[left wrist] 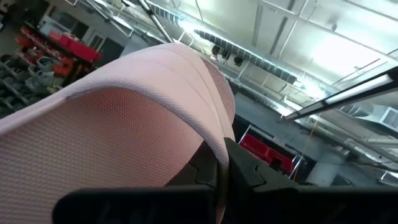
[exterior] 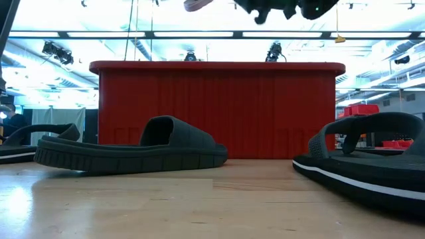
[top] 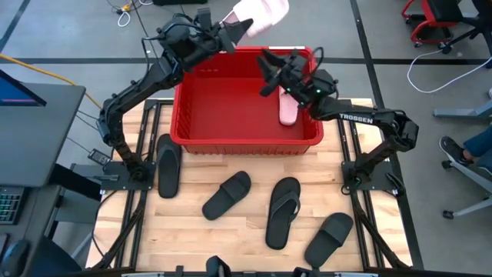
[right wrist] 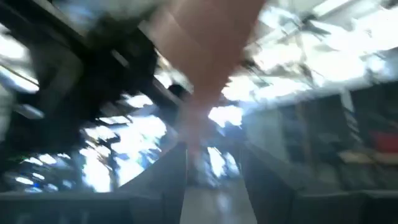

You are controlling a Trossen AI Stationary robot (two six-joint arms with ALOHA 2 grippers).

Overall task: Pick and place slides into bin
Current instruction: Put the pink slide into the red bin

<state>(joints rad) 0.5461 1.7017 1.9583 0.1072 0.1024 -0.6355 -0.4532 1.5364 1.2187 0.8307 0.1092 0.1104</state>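
Observation:
My left gripper (top: 233, 29) is shut on a pale pink slide (top: 260, 14), high over the far wall of the red bin (top: 184, 115). The slide fills the left part of the left wrist view (left wrist: 124, 112), and its tip shows at the top of the low view (exterior: 198, 4). A second pale pink slide (top: 287, 108) lies inside the bin by the right wall. My right gripper (top: 267, 73) hovers over the bin's right half, open and empty. Several black slides lie on the table in front of the bin. My left gripper pinches the pink slide between its two fingers at one end, on the slide's side edge (left wrist: 214, 140). The fingers (left wrist: 239, 171) slant upward toward the table's far side. The slide sticks out beyond them, lifted clear above the bin's rim.
On the wooden table near the bin lie black slides at the left (top: 167, 164), in the middle (top: 227, 194) and at the near right (top: 329, 238), and a black flip-flop (top: 284, 211). The low view shows one slide (exterior: 133, 149) before the bin's near wall (exterior: 219, 109).

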